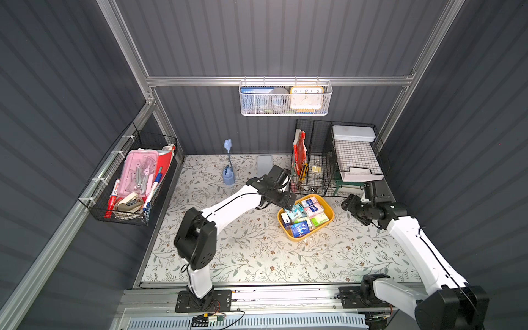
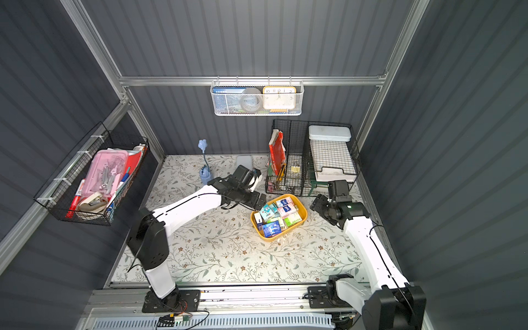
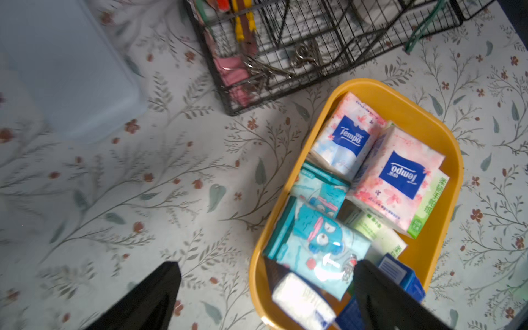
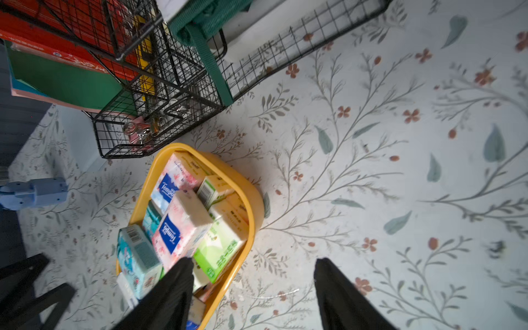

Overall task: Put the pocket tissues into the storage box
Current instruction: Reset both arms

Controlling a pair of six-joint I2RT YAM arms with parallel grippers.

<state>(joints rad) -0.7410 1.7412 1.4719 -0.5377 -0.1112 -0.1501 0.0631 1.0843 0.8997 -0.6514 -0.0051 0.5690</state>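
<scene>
Yellow storage box (image 2: 304, 213) holding pocket tissues (image 2: 278, 215), left pincer (image 2: 261, 201) at its edge, right pincer (image 2: 317, 211) near

Lab booth with aluminium frame (image 1: 274, 81) and stationery baskets (image 1: 125, 220)

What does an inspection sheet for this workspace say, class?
Surface: floral-print tabletop, no spills seen.
Job's things: small plastic-wrapped pocket tissues, all seen inside shallow yellow plastic storage box.
Clutter: pale grey-blue flat case, blue flower-shaped stand, black wire desk organiser.
Grippers: left gripper open over box edge; right gripper open near box.
Cables: black cable along left arm; loose wires by front rail.
Surroundings: white mesh basket, black wire wall basket.
</scene>
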